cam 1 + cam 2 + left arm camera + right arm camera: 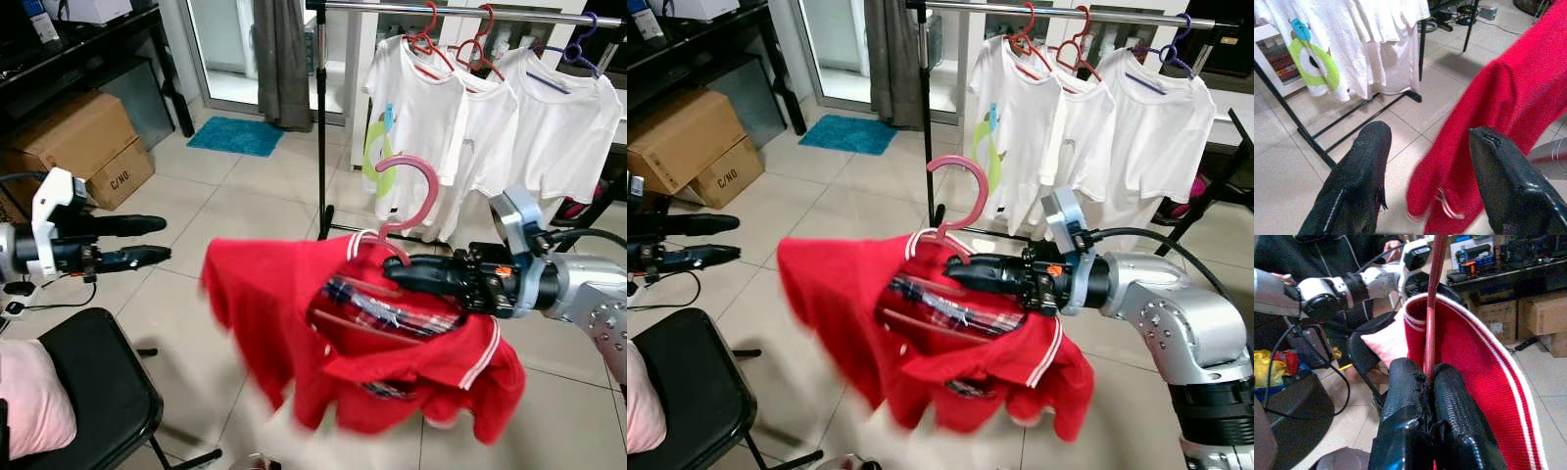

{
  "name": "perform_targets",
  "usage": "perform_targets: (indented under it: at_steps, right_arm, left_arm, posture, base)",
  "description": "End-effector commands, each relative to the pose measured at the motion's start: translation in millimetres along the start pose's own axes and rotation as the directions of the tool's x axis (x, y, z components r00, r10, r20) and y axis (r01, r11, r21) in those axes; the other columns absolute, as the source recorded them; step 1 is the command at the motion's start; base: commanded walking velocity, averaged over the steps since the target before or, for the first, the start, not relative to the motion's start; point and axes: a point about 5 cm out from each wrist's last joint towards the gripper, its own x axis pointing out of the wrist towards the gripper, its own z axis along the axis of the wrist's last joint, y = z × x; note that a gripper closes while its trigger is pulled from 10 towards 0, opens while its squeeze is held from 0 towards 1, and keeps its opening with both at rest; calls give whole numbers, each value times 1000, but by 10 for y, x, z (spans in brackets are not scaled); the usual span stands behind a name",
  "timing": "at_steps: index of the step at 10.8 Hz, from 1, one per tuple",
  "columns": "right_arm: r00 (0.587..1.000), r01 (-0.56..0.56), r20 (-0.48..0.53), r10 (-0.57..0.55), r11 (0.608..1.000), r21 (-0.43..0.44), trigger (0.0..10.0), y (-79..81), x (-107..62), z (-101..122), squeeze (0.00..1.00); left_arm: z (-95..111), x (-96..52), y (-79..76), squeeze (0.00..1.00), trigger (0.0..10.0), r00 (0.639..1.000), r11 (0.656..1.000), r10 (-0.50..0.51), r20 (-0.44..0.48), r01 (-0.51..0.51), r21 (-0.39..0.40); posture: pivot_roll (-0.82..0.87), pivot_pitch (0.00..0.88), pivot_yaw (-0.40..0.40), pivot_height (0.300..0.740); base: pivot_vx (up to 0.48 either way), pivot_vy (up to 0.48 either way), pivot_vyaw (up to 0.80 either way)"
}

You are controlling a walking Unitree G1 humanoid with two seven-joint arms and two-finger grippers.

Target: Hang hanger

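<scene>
Pinching thin pink hanger [416, 191] stem: right gripper [397, 270] | soft red shirt [294, 323] draped | left gripper [157, 240] spread, empty

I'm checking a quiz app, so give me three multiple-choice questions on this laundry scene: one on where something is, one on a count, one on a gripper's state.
1. Where is the red polo shirt?
A. On the pink hanger held by the right gripper
B. On the black chair
C. On the clothes rail

2. How many white T-shirts hang on the clothes rail?
A. One
B. Three
C. Five

3. What state is the left gripper in?
A. Shut on a sleeve
B. Shut on a box
C. Open, holding nothing

Answers: 1 A, the right gripper clamps the pink hanger. 2 B, three white T-shirts hang side by side. 3 C, the left gripper has its fingers apart.
</scene>
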Motion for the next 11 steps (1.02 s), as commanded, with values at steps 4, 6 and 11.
perform_targets:
  at_steps: [4,6,11]
  right_arm:
    - [994,-104,34,105,994,-31,0,128,85,93,0]
    - [992,-124,36,125,992,-27,0,171,107,96,0]
    - [991,-129,38,130,991,-17,0,196,133,73,0]
  left_arm:
    - [-65,393,-117,0,10000,981,984,-180,-77,180,-8]
    - [-30,520,-116,0,10000,979,980,-197,-48,197,-9]
    - [15,673,-196,0,0,958,958,-285,-7,285,-38]
  posture:
    - [-113,0,107,740]
    - [-119,0,110,740]
    - [-119,0,114,740]
  base:
    - [0,0,0]
    - [0,0,0]
    - [0,0,0]
